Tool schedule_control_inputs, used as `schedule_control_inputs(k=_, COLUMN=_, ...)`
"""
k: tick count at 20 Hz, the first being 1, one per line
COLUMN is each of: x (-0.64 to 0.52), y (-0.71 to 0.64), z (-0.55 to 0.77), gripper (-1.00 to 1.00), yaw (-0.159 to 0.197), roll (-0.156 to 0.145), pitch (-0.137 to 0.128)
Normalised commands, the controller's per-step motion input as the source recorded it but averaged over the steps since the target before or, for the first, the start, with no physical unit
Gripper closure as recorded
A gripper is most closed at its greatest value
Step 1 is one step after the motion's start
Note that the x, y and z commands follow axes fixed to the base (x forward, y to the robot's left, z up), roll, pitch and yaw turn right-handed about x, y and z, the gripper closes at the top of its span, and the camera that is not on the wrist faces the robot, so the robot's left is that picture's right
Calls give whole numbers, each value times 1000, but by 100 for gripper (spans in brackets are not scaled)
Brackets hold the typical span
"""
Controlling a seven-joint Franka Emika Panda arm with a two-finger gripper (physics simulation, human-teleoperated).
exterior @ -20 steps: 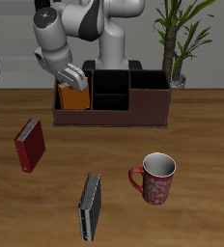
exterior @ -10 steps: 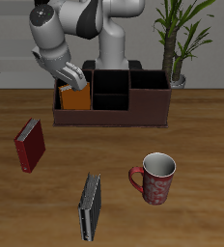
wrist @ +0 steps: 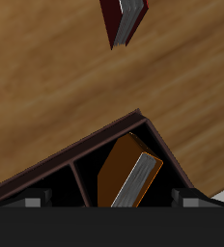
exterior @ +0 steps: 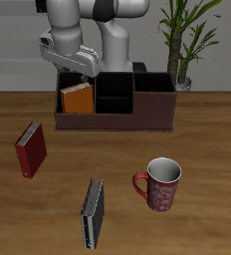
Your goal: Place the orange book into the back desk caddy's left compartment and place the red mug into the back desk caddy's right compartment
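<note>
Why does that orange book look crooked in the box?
The orange book lies tilted in the left compartment of the back desk caddy, leaning rather than standing upright. The claw hangs above it, apart from it. Otherwise nothing looks spilled or damaged.

arm: glossy white rounded-segment robot arm (exterior: 83,15) showing dark grey joint bands | base: thick white column | gripper: pale grey boxy two-finger gripper (exterior: 85,64) showing dark edges in the wrist view
</note>
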Motion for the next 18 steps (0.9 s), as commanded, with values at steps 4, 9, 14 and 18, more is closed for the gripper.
schedule_control_inputs(k=4, x=300, y=350, z=298, gripper=-100, yaw=308, roll=-114, pitch=-166)
schedule_control_inputs(k=9, x=483, y=427, z=241, gripper=-100, yaw=210, roll=-29, pitch=-70)
schedule_control_inputs(k=14, x=399, y=287, z=271, gripper=-100, yaw=127, roll=19, pitch=-50)
schedule_control_inputs(k=18, x=527, y=443, z=222, gripper=-100, yaw=164, roll=87, pitch=-26)
